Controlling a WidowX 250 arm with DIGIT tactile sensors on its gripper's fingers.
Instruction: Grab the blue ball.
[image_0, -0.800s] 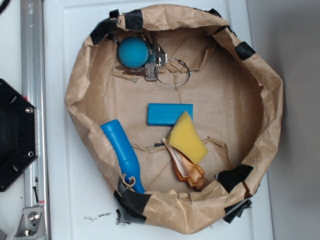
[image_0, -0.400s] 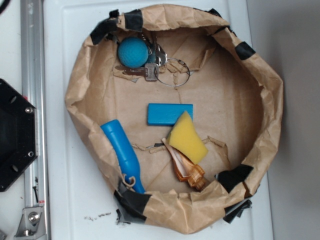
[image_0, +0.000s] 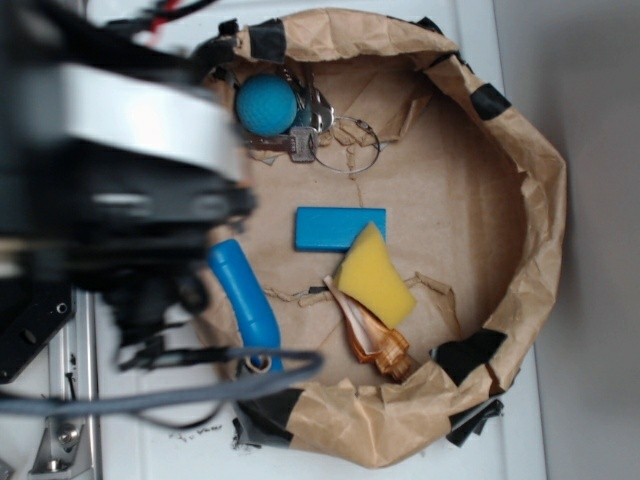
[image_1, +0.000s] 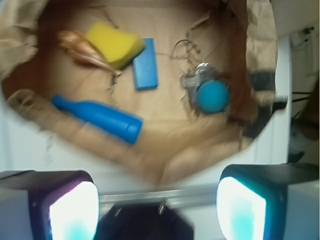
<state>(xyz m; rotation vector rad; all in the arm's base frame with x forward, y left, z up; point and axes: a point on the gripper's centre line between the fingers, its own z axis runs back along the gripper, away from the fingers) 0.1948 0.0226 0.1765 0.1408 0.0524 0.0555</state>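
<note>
The blue ball (image_0: 266, 104) is a small teal sphere at the back left inside a crumpled brown paper bowl (image_0: 540, 200), resting against a bunch of keys (image_0: 305, 140). In the wrist view the blue ball (image_1: 213, 96) lies far ahead, to the right of centre. My gripper (image_1: 157, 200) is open, its two pads wide apart with nothing between them. It hovers over the metal rail and black base, outside the bowl. My blurred arm (image_0: 120, 170) covers the left of the exterior view, and the fingers cannot be made out there.
Inside the bowl lie a flat blue block (image_0: 340, 227), a blue bottle (image_0: 245, 300), a yellow sponge (image_0: 373, 275), a brown seashell and a wire key ring (image_0: 348, 145). A metal rail (image_0: 65, 420) runs along the left.
My arm has swept into the exterior view from the left, blurred with motion, now covering the rail, the black base and the bowl's left rim. The objects in the bowl have not moved.
</note>
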